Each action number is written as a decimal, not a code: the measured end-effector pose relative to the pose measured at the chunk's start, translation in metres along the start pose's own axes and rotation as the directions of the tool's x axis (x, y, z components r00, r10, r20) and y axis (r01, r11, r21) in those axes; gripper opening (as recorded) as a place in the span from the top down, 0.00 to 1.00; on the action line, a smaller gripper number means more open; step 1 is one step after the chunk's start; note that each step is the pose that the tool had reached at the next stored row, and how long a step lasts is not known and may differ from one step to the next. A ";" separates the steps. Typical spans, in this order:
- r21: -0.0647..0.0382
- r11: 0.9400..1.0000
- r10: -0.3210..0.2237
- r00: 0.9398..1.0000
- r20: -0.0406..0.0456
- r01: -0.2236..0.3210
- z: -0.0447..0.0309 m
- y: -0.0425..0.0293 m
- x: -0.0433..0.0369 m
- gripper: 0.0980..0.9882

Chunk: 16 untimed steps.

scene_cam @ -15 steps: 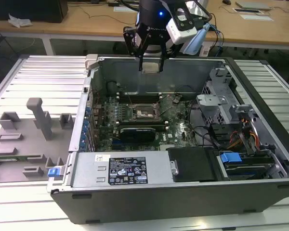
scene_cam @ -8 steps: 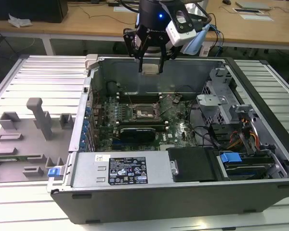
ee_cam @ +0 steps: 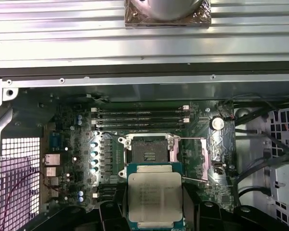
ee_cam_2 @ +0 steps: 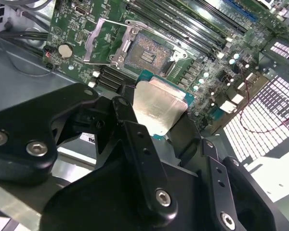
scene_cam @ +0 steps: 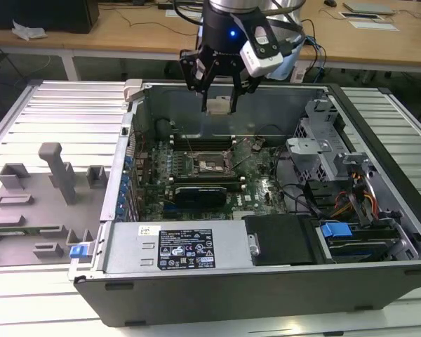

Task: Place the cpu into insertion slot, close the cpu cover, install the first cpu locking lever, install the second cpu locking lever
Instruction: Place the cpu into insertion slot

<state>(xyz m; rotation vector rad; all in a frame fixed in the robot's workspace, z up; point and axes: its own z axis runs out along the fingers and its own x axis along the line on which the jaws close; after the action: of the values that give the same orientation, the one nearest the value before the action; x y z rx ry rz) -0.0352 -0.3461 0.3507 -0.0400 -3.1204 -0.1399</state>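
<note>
My gripper point(scene_cam: 218, 105) hangs above the open computer case, shut on the cpu point(scene_cam: 218, 106), a flat square chip with a silver top. Both wrist views show the cpu point(ee_cam_2: 159, 108) point(ee_cam: 155, 195) held level between the black fingers point(ee_cam_2: 130, 122) point(ee_cam: 114, 211). The insertion slot point(scene_cam: 212, 163) point(ee_cam_2: 147, 55) point(ee_cam: 147, 149) lies bare on the green motherboard, well below the chip. The cpu cover point(ee_cam_2: 99, 42) is swung open beside the slot, and a thin locking lever point(ee_cam: 193, 139) stands free next to it.
The case wall point(scene_cam: 196, 288) faces the camera, with a labelled power supply point(scene_cam: 179, 249) and a drive cage point(scene_cam: 323, 151) at the exterior view's right. Memory slots point(ee_cam: 139, 118) and a black graphics card point(scene_cam: 200, 193) flank the slot. Grey fixtures point(scene_cam: 52, 175) stand on the slatted table.
</note>
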 end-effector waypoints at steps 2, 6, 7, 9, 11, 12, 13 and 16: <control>0.000 1.000 0.000 1.000 0.000 0.000 0.0031 -0.0003 -0.0001 0.50; 0.000 1.000 0.000 1.000 0.001 0.000 0.0125 -0.0010 -0.0002 0.50; 0.000 1.000 0.000 1.000 0.001 0.000 0.0148 -0.0012 -0.0003 0.50; 0.000 1.000 0.000 1.000 0.002 0.000 0.0184 -0.0015 -0.0003 0.50; 0.000 1.000 0.000 1.000 0.003 0.000 0.0230 -0.0019 -0.0004 0.50; 0.000 1.000 0.000 1.000 0.004 0.000 0.0250 -0.0021 -0.0004 0.50; 0.000 1.000 0.000 1.000 0.006 0.000 0.0279 -0.0023 -0.0004 0.50; 0.000 1.000 -0.001 1.000 0.009 0.001 0.0334 -0.0028 -0.0004 0.50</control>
<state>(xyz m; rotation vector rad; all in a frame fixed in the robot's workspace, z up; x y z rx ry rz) -0.0355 -0.3459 0.3172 -0.0395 -3.1295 -0.1403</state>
